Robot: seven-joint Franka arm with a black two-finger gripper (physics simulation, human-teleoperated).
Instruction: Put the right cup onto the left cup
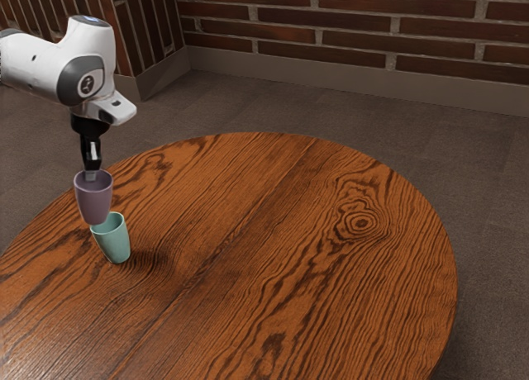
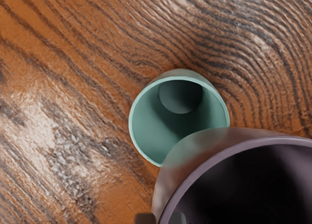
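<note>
My gripper [image 1: 91, 175] is shut on the rim of the purple cup [image 1: 94, 201], holding it upright above the table. The teal cup [image 1: 114, 241] stands on the wood just below, and the purple cup's base shows beside its rim. In the wrist view the gripper [image 2: 160, 218] has one fingertip on each side of the purple cup's wall [image 2: 190, 158]. That cup covers part of the rim of the teal cup [image 2: 146, 129], whose inside looks hollow. Whether the two cups touch, I cannot tell.
The round wooden table [image 1: 273, 231] extends from the cups toward the exterior view's right, with its curved edge beyond. A brick wall [image 1: 355, 25] rises behind, past the grey floor [image 1: 240, 103].
</note>
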